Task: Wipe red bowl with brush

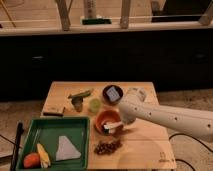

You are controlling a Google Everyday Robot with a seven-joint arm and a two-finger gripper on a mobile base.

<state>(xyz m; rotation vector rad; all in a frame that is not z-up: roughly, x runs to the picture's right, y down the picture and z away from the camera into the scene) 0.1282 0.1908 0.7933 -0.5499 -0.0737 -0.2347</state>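
Orange-red and glossy, the red bowl (102,119) sits near the middle of the table (145,150), a little toward the near edge. We have the hand (118,124) low at the bowl's right rim, at the tip of the white arm (170,120) that reaches in across the right edge. A pale piece that we take for the brush (112,127) lies over the near-right part of the bowl and seems to touch its inside. We cannot tell whether the hand is clamped on the brush or only beside it, because the arm's end covers that spot.

We judge the wiping to be under way. Brush and bowl meet, so the reach is done. What is left is sweeping the far and left parts of the inside.

Room is tight. A green tray (30,125) fills the near left corner, its right wall just beside the bowl. A cluster of dark fruit (107,146) lies just on the near side, a green cup (95,105) is just beyond, and a dark bowl (112,93) sits toward the far edge. Open wood lies toward the near right corner, so we would keep strokes short and leave that way.
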